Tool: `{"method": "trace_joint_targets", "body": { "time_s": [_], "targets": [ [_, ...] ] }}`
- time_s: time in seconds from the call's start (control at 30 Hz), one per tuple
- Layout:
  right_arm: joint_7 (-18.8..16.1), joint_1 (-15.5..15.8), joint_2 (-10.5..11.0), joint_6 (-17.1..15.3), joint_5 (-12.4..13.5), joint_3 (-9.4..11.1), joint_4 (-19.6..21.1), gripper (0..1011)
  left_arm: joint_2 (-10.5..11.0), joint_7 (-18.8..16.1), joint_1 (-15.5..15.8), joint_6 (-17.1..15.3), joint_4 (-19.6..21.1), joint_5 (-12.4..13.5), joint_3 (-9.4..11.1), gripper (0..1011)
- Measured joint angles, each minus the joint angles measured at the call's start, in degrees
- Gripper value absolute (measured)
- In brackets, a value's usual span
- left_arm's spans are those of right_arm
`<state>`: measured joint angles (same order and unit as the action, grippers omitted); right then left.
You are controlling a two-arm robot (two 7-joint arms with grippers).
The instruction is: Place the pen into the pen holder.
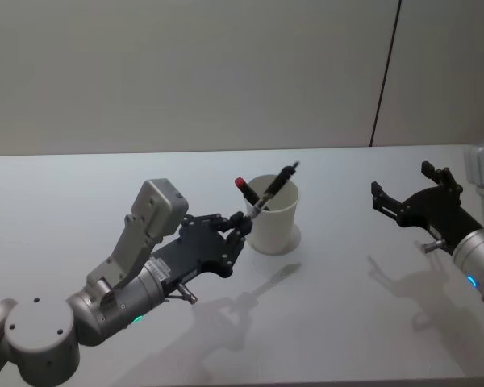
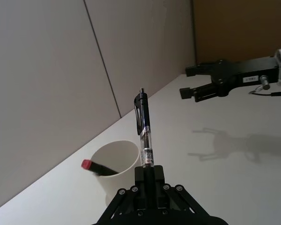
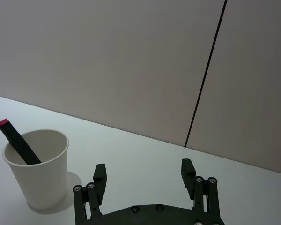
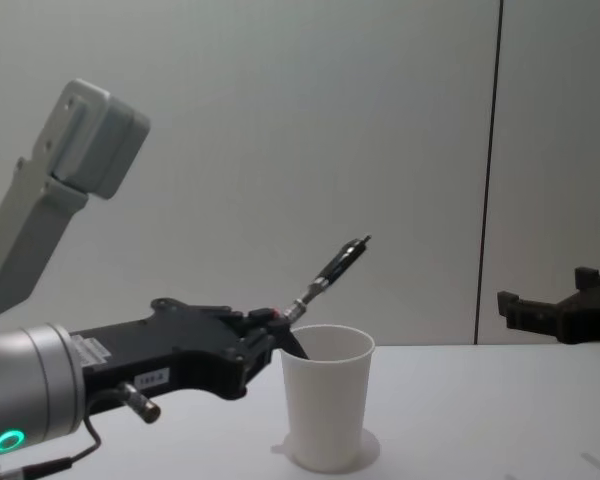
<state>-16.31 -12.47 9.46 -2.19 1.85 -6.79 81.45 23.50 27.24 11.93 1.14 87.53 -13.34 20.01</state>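
Our left hand [image 1: 240, 228] is clamped on the lower end of the pen [image 1: 276, 189], which slants upward over the mouth of the pen holder [image 1: 278, 230]. We see this white cup standing on the table [image 1: 347, 322], a red-capped marker [image 1: 244, 187] leaning inside it. Farther right, our right hand [image 1: 402, 179] hovers, fingers spread wide.

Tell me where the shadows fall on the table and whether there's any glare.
Head view: soft shadows of the left tool and the right tool lie on the table nearer the robot; no glare. Left wrist view: the right tool's shadow is faint but clear. Right wrist view: the pen holder casts a weak shadow at its base.
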Motion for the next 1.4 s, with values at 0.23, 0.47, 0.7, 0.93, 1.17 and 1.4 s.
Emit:
{"method": "trace_joint_targets", "body": {
  "time_s": [0.23,0.47,0.7,0.93,1.17,1.4],
  "targets": [
    [0.0,0.0,0.0,0.0,0.0,0.0,0.0,1001,-0.75,3.94,1.75,1.53,-1.97,0.51,0.23,127],
    [0.0,0.0,0.0,0.0,0.0,0.0,0.0,1001,-1.8,8.53,3.89,3.16,-4.46,0.91,0.59,127],
    [0.0,0.0,0.0,0.0,0.0,0.0,0.0,1001,-2.93,12.6,5.97,4.33,-6.96,1.09,1.05,127],
    [0.0,0.0,0.0,0.0,0.0,0.0,0.0,1001,-3.97,16.09,7.8,4.9,-9.26,1.27,1.57,127],
    [0.0,0.0,0.0,0.0,0.0,0.0,0.0,1001,-4.74,18.52,9.09,5.29,-10.97,1.28,1.97,127],
    [0.0,0.0,0.0,0.0,0.0,0.0,0.0,1001,-5.22,20.03,9.97,5.54,-12.1,1.11,2.27,127]
  ]
}}
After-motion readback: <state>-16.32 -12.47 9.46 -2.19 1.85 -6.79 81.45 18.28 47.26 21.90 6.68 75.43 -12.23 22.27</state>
